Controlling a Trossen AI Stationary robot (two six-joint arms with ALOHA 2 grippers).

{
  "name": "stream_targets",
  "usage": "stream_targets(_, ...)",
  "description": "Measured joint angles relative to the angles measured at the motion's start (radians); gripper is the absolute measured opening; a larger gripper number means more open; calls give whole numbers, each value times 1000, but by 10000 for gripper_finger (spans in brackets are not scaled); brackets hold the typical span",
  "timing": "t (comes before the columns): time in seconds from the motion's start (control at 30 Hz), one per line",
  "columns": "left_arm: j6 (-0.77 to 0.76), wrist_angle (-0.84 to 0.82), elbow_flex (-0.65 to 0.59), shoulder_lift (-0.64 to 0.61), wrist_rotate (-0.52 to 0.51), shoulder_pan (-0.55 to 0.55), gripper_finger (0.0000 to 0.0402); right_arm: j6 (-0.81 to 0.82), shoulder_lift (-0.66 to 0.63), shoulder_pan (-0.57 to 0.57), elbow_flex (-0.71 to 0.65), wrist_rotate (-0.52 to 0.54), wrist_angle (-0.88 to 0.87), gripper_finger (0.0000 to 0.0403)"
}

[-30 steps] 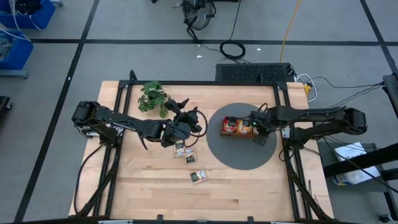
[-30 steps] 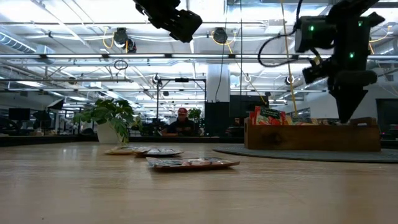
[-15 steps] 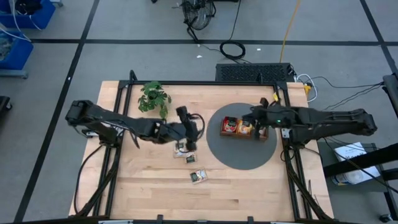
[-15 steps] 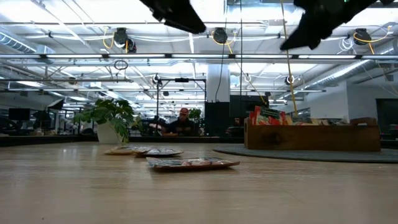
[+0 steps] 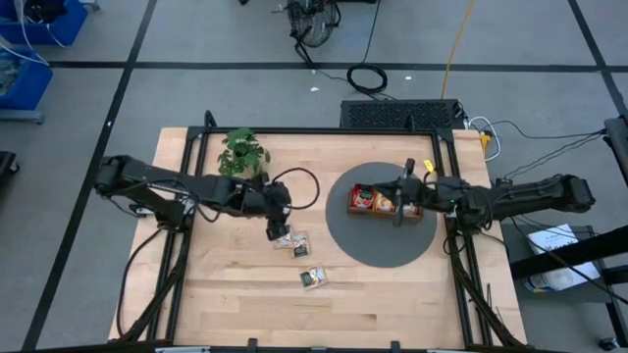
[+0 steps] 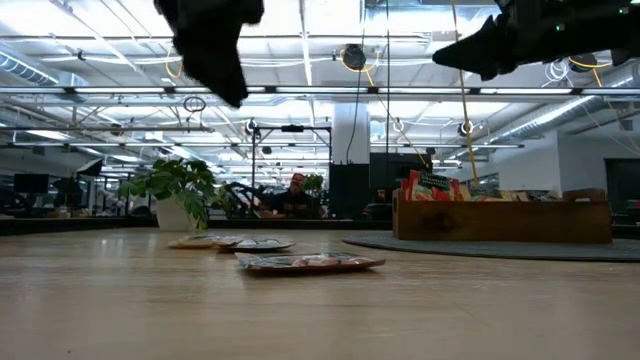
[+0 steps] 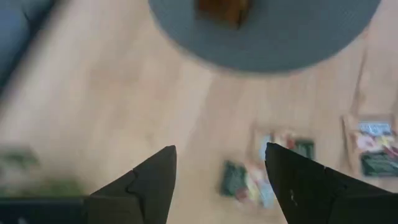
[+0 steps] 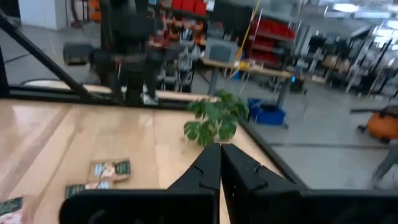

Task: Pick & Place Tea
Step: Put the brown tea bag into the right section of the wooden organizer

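The left gripper (image 5: 274, 230), jaws spread and empty, hangs above two tea sachets (image 5: 291, 239) lying well below its fingertips; a third (image 5: 313, 278) lies farther off. A clean pick means dropping straight, straddling one sachet only. The right gripper (image 5: 397, 214), jaws pressed together, waits over the wooden tray (image 5: 386, 202).

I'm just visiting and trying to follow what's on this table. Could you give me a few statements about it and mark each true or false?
1. The left tool is open, above loose tea packets on the bare wood. True.
2. The right tool grips a tea packet. False: it is shut and holds nothing.
3. The wooden tray sits on a round grey mat. True.
4. The plant stands inside the tray. False: it stands on the table, near the far edge.
5. One packet lies apart from the others. True.
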Motion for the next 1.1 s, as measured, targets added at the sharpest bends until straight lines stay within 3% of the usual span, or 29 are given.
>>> stream_targets(0.13, -234, -18, -2, 45, 96, 2, 243, -47, -6, 0, -10, 0, 52, 0)
stream_targets(0.27, -342, -45, -1, 144, 176, -31, 243, -92, -6, 0, -10, 0, 63, 0)
stream_targets(0.4, -518, 2, -1, 267, 302, -44, 243, -124, -6, 0, -10, 1, 59, 0)
stream_targets(0.6, -789, 42, -1, 399, 400, -6, 243, -150, -6, 0, -10, 0, 59, 0)
stream_targets(0.87, -958, 35, 0, 445, 364, 21, 243, -152, -6, 0, -10, -1, 50, 0)
stream_targets(1.1, -1070, -62, 1, 444, 401, 17, 243, -173, -6, 0, -10, -2, 36, 0)
